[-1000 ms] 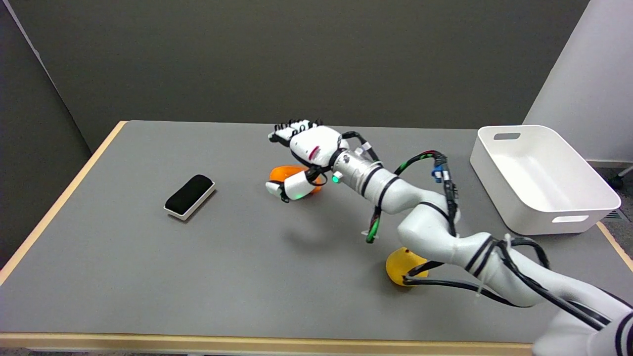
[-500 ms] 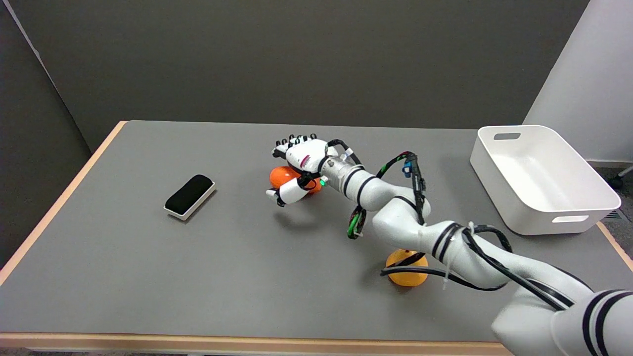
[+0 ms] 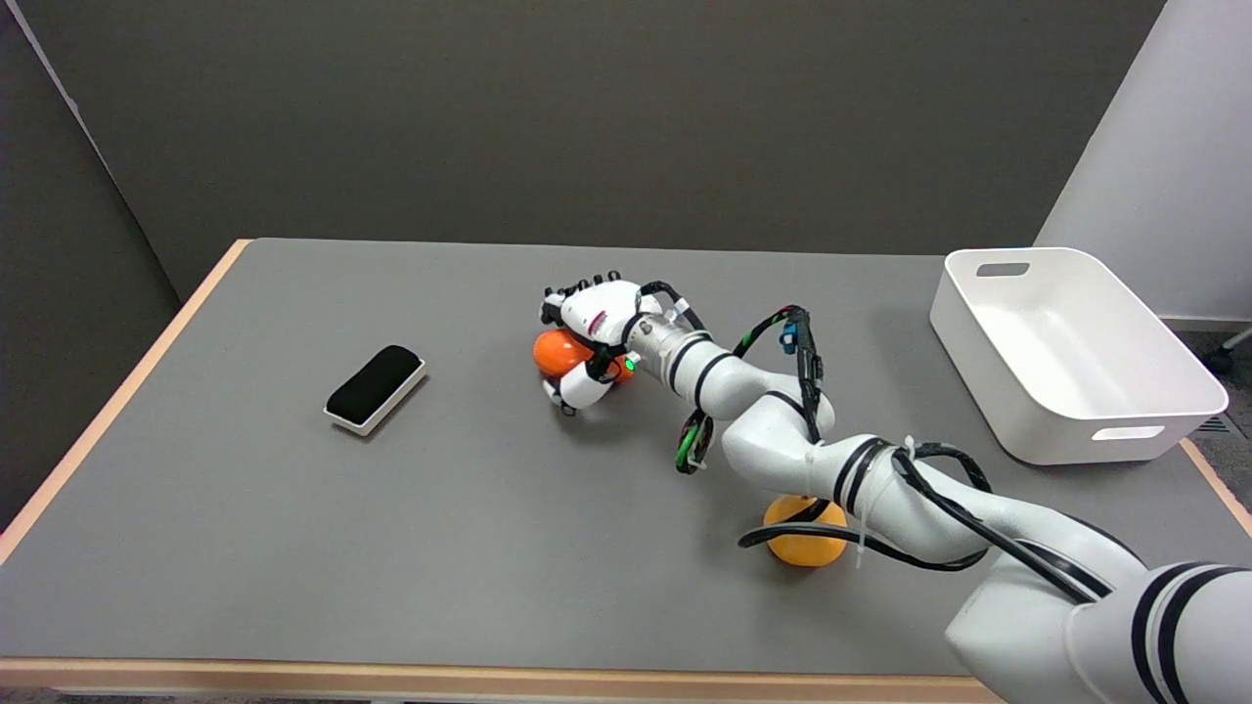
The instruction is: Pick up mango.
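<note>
The right hand point(image 3: 590, 337) is closing its fingers and thumb around the smooth orange mango point(image 3: 556, 353), which sits on the grey surface point(image 3: 391, 528).

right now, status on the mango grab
Right hand closing around mango, mango on table. Not lifted yet. Nothing in the way.

White arm point(image 3: 782, 440), black bands, cables, green light
</note>
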